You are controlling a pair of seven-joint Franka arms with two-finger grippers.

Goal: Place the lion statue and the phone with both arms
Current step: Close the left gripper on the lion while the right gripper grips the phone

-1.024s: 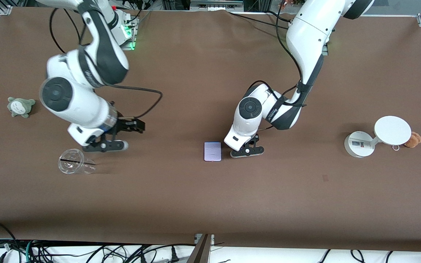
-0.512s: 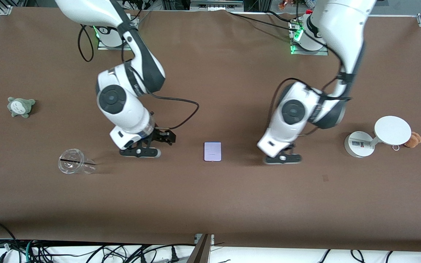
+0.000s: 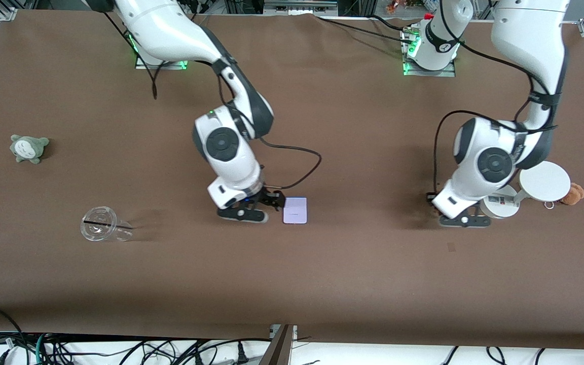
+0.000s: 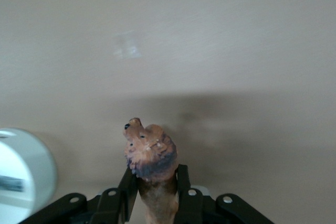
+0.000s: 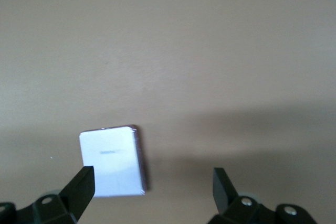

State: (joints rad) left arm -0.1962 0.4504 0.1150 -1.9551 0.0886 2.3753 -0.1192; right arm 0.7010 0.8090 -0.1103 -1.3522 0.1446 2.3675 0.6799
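My left gripper (image 3: pixel 462 220) is shut on the lion statue (image 4: pixel 151 155), a small reddish-brown figurine with a darker band whose head sticks out past the fingers. It hangs low over the table beside the base of the white stand (image 3: pixel 497 201). The phone (image 3: pixel 295 210), a flat pale lavender rectangle, lies on the brown table near the middle. My right gripper (image 3: pixel 244 214) is open and empty, low over the table right beside the phone, at its edge toward the right arm's end. In the right wrist view the phone (image 5: pixel 112 161) lies by one finger (image 5: pixel 82 186) of my right gripper (image 5: pixel 152 188).
A clear plastic cup (image 3: pixel 100 229) lies on its side toward the right arm's end. A grey-green plush (image 3: pixel 29 147) sits farther from the camera than the cup. A tan plush with a metal ring (image 3: pixel 573 194) sits by the stand's disc (image 3: pixel 544 181). The stand's base shows in the left wrist view (image 4: pixel 23 174).
Both arms swept toward the left arm's end. My right gripper went from beside the cup to beside the phone. My left gripper went from beside the phone to beside the white stand.
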